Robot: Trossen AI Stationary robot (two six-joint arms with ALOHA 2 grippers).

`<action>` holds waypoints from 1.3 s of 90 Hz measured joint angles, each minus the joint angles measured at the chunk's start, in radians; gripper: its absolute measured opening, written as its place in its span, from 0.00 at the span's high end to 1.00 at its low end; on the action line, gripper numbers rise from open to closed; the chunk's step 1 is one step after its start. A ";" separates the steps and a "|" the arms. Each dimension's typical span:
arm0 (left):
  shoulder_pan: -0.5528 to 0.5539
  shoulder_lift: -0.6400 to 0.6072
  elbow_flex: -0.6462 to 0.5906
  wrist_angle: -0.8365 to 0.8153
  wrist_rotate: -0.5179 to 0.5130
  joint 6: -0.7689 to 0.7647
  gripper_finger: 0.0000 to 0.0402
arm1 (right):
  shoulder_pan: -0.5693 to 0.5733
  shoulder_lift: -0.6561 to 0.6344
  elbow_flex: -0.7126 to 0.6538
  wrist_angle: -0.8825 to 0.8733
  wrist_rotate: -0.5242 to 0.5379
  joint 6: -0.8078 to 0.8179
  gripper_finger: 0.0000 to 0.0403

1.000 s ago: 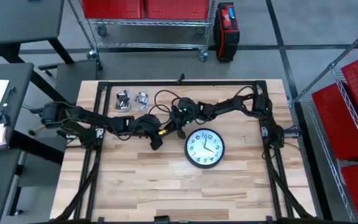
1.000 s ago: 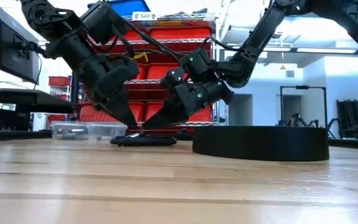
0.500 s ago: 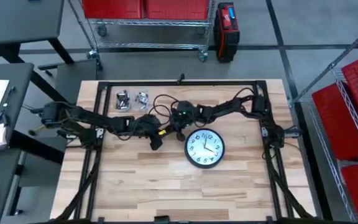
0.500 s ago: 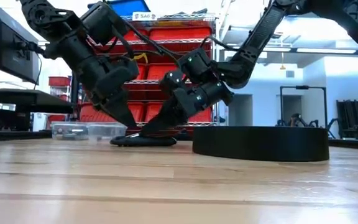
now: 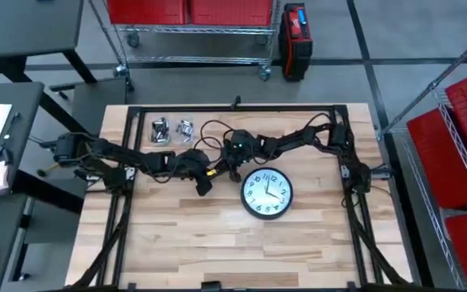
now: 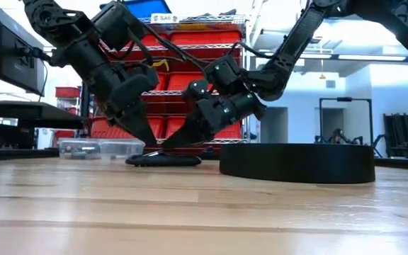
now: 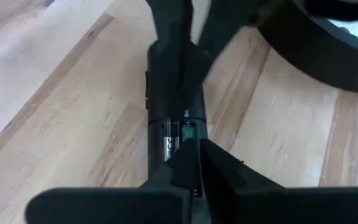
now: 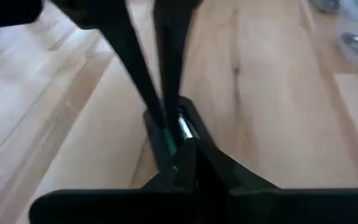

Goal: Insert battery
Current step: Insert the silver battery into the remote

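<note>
- Black remote (image 6: 163, 160) flat beside clock (image 5: 267, 193); bare wood toward near edge.
- Left gripper (image 6: 147, 139) and right gripper (image 6: 172, 144) narrow, tips on remote.

We take the wire rack (image 5: 191, 32) as our landmark. It stands on casters on the grey floor (image 5: 412, 32) just beyond the wooden tabletop (image 5: 217, 243), and it carries red bins (image 5: 189, 10). Beside it, to one side, a red and black case (image 5: 296, 29) stands upright. On the other side we see a dark desk (image 5: 23, 28). Farther from the rack, past the tabletop's edge, another shelf (image 5: 460, 138) holds more red bins. In the low view, bright ceiling lights (image 6: 374, 32) and pale walls (image 6: 299, 120) lie off to the rack's side.
</note>
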 joint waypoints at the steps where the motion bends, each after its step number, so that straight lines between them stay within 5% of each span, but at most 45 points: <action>1: 0.000 0.000 0.000 0.000 0.000 0.000 0.99 | 0.002 0.000 0.000 0.000 0.000 -0.001 1.00; 117: 0.000 0.000 0.000 -0.002 0.000 -0.023 0.99 | 0.025 0.045 0.058 0.006 0.021 0.035 1.00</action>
